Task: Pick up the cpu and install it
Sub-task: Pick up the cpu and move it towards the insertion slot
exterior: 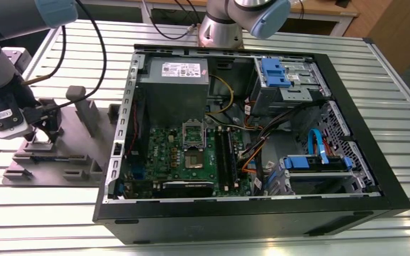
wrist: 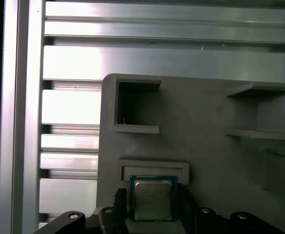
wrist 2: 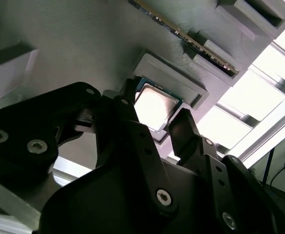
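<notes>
The cpu point(wrist: 153, 197) is a small square chip with a silvery top. It lies in a shallow nest of the grey fixture point(exterior: 73, 160) on the exterior view's left. My gripper point(exterior: 38, 140) is down over that nest. In both wrist views its black fingers point(wrist 2: 127, 105) stand at two opposite edges of the cpu point(wrist 2: 156, 103), but the gripper point(wrist 2: 154, 111) is not shut on it. The chip still rests in the nest. The dark socket point(exterior: 192, 158) with its raised metal frame sits on the green board inside the open computer case point(exterior: 362, 138).
The fixture carries upright posts point(exterior: 87, 114) and other pockets point(wrist: 135, 109), and a memory stick point(wrist 2: 191, 41) lies in one slot. A grey power supply box point(exterior: 175, 88), cables and blue drive brackets point(exterior: 275, 72) fill the case. The table is slatted aluminium point(exterior: 70, 48).
</notes>
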Controlling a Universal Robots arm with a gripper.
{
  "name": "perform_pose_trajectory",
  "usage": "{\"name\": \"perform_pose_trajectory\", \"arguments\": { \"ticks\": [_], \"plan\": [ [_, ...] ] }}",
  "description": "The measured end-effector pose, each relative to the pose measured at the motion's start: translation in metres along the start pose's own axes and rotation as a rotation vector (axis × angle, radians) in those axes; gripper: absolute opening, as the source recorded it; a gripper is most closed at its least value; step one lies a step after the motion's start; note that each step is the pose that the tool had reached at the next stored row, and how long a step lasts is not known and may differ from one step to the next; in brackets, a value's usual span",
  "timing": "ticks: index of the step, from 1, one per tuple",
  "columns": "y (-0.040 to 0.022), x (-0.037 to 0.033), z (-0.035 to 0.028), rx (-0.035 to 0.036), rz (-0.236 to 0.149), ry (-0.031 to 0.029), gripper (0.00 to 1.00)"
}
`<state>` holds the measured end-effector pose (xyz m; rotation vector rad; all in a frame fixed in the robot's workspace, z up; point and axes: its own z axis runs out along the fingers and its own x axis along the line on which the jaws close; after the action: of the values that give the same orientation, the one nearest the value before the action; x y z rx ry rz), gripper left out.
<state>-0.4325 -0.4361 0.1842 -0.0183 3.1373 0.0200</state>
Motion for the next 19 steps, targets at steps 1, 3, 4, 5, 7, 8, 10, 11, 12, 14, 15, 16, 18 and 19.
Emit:
{"name": "perform_pose_trajectory", "arguments": {
  "ticks": [1,3,4,5,7,8,10,11,12,14,15,16,18,19],
  "plan": [
    [0.0000,-0.0003,0.0001,0.0000,0.000,-0.0001,0.55],
    [0.0000,-0.0003,0.0001,0.0000,0.000,-0.0001,0.55],
    [-0.0001,-0.0004,0.0001,0.0000,0.000,-0.0001,0.55],
    [0.0000,-0.0004,0.0002,-0.0001,0.000,-0.0002,0.55],
    [0.0000,-0.0005,0.0001,0.0000,0.000,-0.0001,0.55],
    [0.0000,-0.0005,0.0001,0.0000,0.000,-0.0001,0.55],
    [0.0000,-0.0006,0.0001,0.0000,0.000,-0.0001,0.55],
    [0.0000,-0.0006,0.0000,0.0001,0.000,0.0000,0.53],
    [-0.0001,-0.0006,0.0000,0.0001,0.000,0.0001,0.47],
    [0.0000,-0.0007,0.0000,0.0000,0.000,0.0000,0.47],
    [0.0000,-0.0007,0.0001,0.0000,0.000,-0.0001,0.47],
    [0.0000,-0.0007,0.0001,0.0000,0.000,-0.0001,0.47],
    [0.0000,-0.0008,0.0001,-0.0001,0.000,-0.0001,0.47],
    [-0.0001,-0.0008,0.0001,0.0000,0.000,-0.0001,0.47]
  ]
}}
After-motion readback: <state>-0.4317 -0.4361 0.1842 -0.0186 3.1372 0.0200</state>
